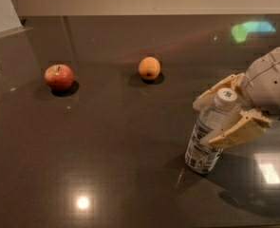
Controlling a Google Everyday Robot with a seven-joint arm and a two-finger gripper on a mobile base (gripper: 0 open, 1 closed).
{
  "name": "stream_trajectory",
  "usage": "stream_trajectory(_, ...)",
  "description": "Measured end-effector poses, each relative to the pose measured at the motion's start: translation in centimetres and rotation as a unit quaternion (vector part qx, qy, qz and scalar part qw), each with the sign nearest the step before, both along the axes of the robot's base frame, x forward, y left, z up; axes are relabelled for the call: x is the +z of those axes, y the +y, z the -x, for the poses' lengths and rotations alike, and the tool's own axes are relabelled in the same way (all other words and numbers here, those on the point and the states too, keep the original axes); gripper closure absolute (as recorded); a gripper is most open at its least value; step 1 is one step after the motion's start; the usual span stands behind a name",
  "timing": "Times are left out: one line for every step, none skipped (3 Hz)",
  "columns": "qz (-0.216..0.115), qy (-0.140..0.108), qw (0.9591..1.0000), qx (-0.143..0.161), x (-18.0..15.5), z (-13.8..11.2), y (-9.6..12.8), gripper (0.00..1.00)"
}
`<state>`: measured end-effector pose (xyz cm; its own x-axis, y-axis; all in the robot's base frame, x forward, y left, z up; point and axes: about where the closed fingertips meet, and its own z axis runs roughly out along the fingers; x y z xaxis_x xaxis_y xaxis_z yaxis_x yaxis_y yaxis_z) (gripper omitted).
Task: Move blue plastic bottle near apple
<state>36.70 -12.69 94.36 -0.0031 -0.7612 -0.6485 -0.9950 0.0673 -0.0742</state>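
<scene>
Desk (120,141): dark, glossy, with a bright lamp glint (83,203) near the front edge and a green-blue reflection (251,30) far right.

Bottle (201,151): clear bluish plastic, white cap with green mark, printed label on lower body. It stands on the desk at right front, leaning slightly. It is well apart from both fruits.

Apple (59,76): red with yellowish patches, stem up. It sits at the far left of the desk on its own shadow, with nothing touching it.

Orange-yellow round fruit (149,68): it sits mid-desk at the back, to the right of the apple and apart from it, between apple and bottle in left-right order.

Pincer (203,120): it comes in from the right edge at the level of the bottle's top. Its jaws are spread, one cream finger (218,90) behind the cap and the other across the front of the bottle's shoulder, so the neck sits between them. Whether either finger presses on the plastic cannot be made out.
</scene>
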Motion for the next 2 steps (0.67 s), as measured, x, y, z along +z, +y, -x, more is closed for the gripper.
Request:
stream_trajectory(-0.003, -0.01, 0.9999, -0.012, 1.8, -0.5, 0.5, 0.88)
stream_trajectory(-0.01, -0.032, 0.9992, -0.02, 5.4, -1.7, 2.6, 1.0)
